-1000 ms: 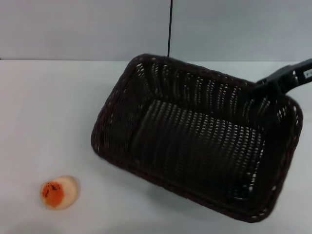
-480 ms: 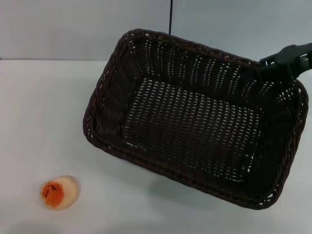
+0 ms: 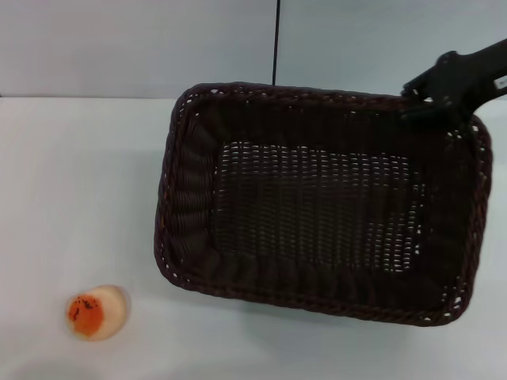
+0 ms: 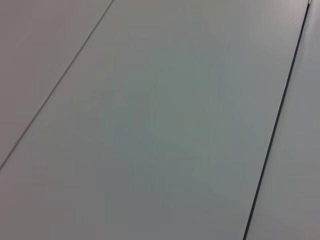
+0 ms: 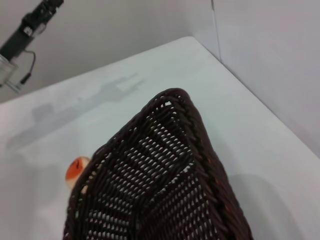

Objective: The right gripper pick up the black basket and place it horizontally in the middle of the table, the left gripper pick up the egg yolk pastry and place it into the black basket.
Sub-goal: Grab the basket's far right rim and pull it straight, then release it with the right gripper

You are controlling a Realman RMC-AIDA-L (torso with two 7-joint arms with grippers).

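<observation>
Right gripper (image 3: 434,101) pinching far right rim corner of black wicker basket (image 3: 317,210); egg yolk pastry (image 3: 97,312) well apart on table (image 3: 71,182).

Black basket (image 5: 165,195) fills foreground; egg yolk pastry (image 5: 76,170) beyond it.

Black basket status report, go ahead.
Right gripper on the black basket at its far right corner, basket tilted, raised at that corner. Left gripper not in head view. Egg yolk pastry untouched, front left, path clear.
</observation>
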